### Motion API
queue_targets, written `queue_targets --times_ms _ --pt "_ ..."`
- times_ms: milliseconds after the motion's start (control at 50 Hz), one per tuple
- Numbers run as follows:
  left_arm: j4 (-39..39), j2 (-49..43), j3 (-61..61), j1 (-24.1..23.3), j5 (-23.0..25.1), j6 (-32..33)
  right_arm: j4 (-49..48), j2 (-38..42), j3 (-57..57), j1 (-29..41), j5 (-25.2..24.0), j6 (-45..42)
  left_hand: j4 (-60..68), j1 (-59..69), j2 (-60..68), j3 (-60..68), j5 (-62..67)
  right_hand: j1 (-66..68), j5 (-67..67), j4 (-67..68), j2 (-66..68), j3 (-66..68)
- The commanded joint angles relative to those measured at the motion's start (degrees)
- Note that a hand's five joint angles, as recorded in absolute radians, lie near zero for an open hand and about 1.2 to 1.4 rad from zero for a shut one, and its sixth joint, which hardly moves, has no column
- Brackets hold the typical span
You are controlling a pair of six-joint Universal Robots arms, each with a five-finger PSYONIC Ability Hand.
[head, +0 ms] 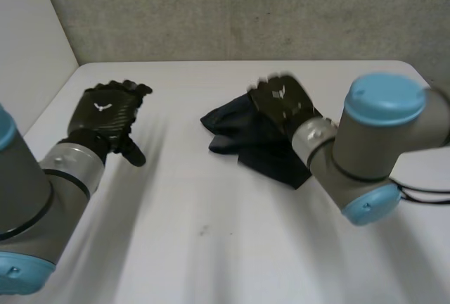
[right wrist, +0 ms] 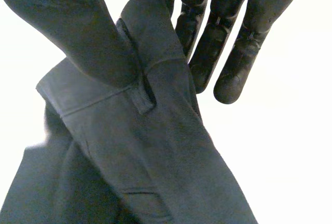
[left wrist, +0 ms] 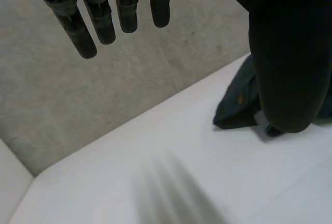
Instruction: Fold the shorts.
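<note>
Right robot hand (head: 281, 101) pinches the shorts (right wrist: 155, 146) with its thumb; left robot hand (head: 105, 110) hovers, straight-fingered.

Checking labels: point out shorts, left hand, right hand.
shorts (head: 261, 150): head view, middle of the cloth.
left hand (head: 105, 110): head view, back of the hand.
right hand (head: 281, 100): head view, back of the hand.

Left hand (head: 105, 112): fingers straight, thumb out to the side. Right hand (head: 281, 101): thumb and fingers pinch the shorts (head: 266, 150) between them.
</note>
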Motion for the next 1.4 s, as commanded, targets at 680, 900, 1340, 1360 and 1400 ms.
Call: queue_targets --times_ms 680,900,1340,1360,1400 --pt "-0.2 14.1 -6.0 14.6 3.3 -6.6 -1.3 -4.0 -2.0 1.1 27.8 10.2 -0.7 -0.1 -0.8 -0.8 -0.3 25.6 14.7 12.0 12.5 12.7" --pt "-0.4 9.4 -6.2 11.0 3.2 -6.0 8.2 0.7 5.3 -10.5 22.0 21.7 -0.4 0.3 -0.5 -0.4 0.0 -44.4 -55.3 -58.0 -57.5 -57.3" --pt "-2.4 6.6 -6.6 -1.1 3.2 -2.5 15.7 -12.8 14.8 -11.7 -18.1 -8.8 1.8 2.4 1.7 1.8 2.2 -37.1 -48.0 -50.7 -50.1 -50.0" --pt "-2.5 6.5 -7.1 -1.8 3.0 -2.4 15.0 -12.1 14.1 -10.5 -18.7 -8.7 2.1 2.8 2.1 2.1 2.5 -37.2 -48.2 -50.9 -50.3 -50.1" --pt "-2.6 6.4 -7.8 -2.6 2.7 -2.5 12.1 -7.9 10.8 -8.2 -19.0 -7.8 2.3 2.9 2.2 2.3 2.7 -37.2 -48.2 -50.9 -50.3 -50.1"
